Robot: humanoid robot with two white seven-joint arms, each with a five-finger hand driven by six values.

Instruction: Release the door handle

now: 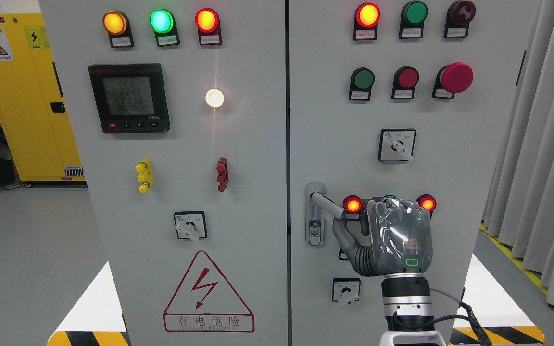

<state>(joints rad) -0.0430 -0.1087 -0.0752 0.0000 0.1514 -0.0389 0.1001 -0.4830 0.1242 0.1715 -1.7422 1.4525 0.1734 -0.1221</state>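
Upright, the right hand stands by the door handle, thumb touching it, fingers relaxed.

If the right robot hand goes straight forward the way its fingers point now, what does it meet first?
Most likely the grey cabinet door right behind the right robot hand, about where the green indicator sits between two lit red lamps. Depth is unclear, so this is a guess.

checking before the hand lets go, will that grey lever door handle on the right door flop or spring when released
The grey metal lever door handle looks rigid, so it likely won't flop. It stands angled out from its mounting plate, so it may swing or spring back. The right hand sits beside it, thumb near its tip, so contact looks light.
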